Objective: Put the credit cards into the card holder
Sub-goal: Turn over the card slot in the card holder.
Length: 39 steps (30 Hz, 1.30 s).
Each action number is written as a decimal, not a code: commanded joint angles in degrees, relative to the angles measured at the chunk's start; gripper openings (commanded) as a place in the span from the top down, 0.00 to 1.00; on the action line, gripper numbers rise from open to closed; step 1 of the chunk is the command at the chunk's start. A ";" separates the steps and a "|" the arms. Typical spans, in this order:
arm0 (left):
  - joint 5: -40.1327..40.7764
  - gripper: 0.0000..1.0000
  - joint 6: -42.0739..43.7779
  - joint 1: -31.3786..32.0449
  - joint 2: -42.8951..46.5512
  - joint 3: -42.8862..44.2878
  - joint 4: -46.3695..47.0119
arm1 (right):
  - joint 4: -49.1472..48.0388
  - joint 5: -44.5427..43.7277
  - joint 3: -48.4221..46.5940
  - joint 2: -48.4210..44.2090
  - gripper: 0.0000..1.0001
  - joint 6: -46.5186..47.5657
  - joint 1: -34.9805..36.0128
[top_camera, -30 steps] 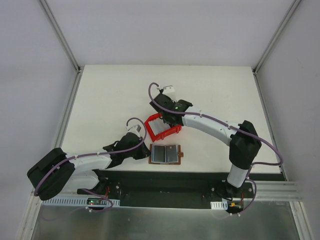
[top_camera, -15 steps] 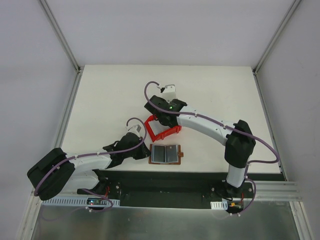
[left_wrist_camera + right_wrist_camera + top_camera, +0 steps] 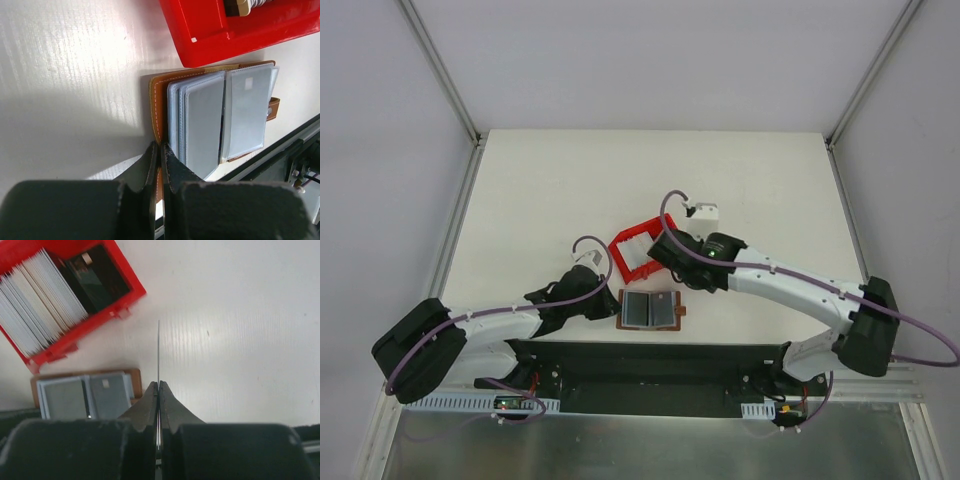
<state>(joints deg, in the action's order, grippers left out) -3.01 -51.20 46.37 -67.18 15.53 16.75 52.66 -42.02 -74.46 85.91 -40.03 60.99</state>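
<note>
Open flat on the matt white tabletop (image 3: pixel 540 200), in front of the two arm bases: small brown leather-like folding card holder (image 3: pixel 651 310), inside turned up, showing grey-blue clear plastic sleeves (image 3: pixel 200 125) fanned to both sides of the fold. Small brown closing tab (image 3: pixel 684 311) sticking out from the holder's right side. At the holder's left edge, left gripper (image 3: pixel 160 152), fingers pressed together and pinching the brown stitched cover about midway along that edge, with the sleeves just beside the fingertips. Just beyond the holder's far edge, red open-topped plastic tray (image 3: pixel 200 35), set askew to the holder. From the left wrist view seems to meet the holder's far edge, from above seems to leave a thin gap, so contact cannot be told. Inside the tray, stack of whitish credit cards (image 3: pixel 40 300) standing on edge and filling most of it, with a darker compartment at one end. Beyond the holder's far right corner, alongside the tray, right gripper (image 3: pixel 158 386), fingers pressed together on one thin pale credit card (image 3: pixel 158 350). Seen edge-on from the right wrist view, as a fine line standing out past the fingertips, over bare tabletop and apart from both the holder and the tray. Held card not in any of the holder's sleeves.
</note>
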 commanded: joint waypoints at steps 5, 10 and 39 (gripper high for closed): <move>-2.00 1.00 0.75 -0.49 3.72 -1.64 -7.70 | 0.53 11.51 15.81 -9.35 0.99 -10.86 3.78; -1.74 1.00 0.66 -0.49 6.09 -2.61 -8.84 | -9.32 17.84 24.52 -11.38 0.99 -10.15 3.87; -0.95 1.00 1.10 -0.49 7.06 -2.79 -10.51 | -10.83 17.15 24.97 -6.89 0.99 -5.85 3.96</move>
<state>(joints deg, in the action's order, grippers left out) -4.36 -51.40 46.37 -59.24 13.13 9.98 37.93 -21.71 -46.61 79.94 -46.92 64.73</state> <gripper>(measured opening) 0.007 0.012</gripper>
